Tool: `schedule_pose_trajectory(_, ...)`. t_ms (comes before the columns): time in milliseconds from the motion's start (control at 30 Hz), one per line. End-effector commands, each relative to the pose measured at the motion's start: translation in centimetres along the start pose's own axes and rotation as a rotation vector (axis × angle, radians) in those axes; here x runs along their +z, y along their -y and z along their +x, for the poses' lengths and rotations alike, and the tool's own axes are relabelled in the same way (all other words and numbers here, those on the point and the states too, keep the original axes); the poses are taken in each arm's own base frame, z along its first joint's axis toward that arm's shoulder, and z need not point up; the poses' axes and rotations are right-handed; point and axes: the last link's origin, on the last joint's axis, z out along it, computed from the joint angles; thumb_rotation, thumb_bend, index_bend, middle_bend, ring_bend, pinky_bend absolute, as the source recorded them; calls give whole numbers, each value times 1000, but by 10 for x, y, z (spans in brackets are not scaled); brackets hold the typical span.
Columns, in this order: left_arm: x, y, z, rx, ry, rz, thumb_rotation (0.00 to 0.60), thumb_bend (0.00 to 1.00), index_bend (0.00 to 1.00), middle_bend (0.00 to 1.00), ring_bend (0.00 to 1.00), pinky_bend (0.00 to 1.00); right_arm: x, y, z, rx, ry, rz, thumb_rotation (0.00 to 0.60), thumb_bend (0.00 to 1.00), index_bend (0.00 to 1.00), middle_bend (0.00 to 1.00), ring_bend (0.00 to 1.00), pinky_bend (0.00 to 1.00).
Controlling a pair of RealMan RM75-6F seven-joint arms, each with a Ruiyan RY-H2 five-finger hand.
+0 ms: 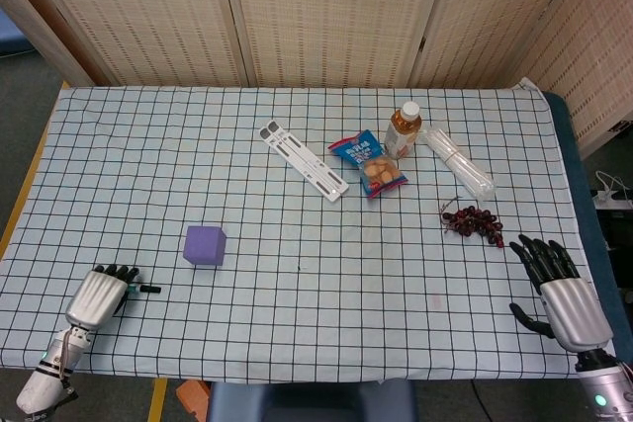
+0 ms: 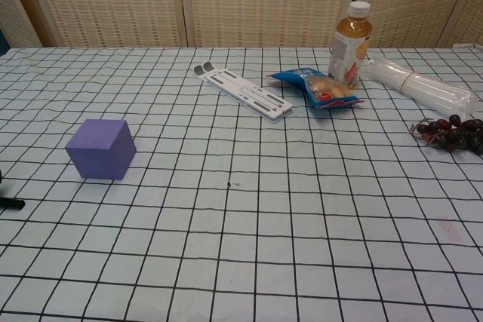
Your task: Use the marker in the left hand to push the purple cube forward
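Left hand (image 1: pixel 98 295) laid low at the near left table edge, fingers curled around the marker (image 1: pixel 145 289), its tip pointed right, purple cube (image 1: pixel 205 244) stood apart ahead-right, right hand (image 1: pixel 560 288) rested near right, fingers spread, nothing held

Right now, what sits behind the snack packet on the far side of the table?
Directly behind the snack packet stands a capped bottle of amber drink, touching or nearly touching it. The packet covers the bottle's base in the chest view, so its footing cannot be seen there.
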Motion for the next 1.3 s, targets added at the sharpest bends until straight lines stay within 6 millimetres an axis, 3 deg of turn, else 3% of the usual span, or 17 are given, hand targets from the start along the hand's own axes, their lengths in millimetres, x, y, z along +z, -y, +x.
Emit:
schedule_pose_trajectory(33, 1, 1, -1, 6, 2, 4, 600, 382, 387, 477, 459, 607, 0, 0, 0, 1, 3, 1, 600, 168, 0, 0, 0, 0)
schedule_pose_trajectory(633, 1, 9, -7, 11, 17, 27, 600, 408, 500, 591, 507, 622, -1, 3, -2, 4, 20, 10, 600, 168, 0, 0, 0, 0)
schedule_pose_trajectory(900, 2, 10, -10, 12, 25, 50, 600, 578, 581, 666, 549, 631, -2, 3, -1, 5, 20, 11, 600, 168, 0, 0, 0, 0)
schedule_pose_trajectory(1067, 4, 13, -7, 10, -1, 70, 600, 680, 681, 771, 582, 654, -2, 3, -1, 5, 20, 14, 600, 168, 0, 0, 0, 0)
schedule_pose_trajectory(1300, 10, 23, 3, -5, -66, 73, 600, 713, 740, 834, 600, 669, -2, 4, -2, 3, 21, 14, 600, 168, 0, 0, 0, 0)
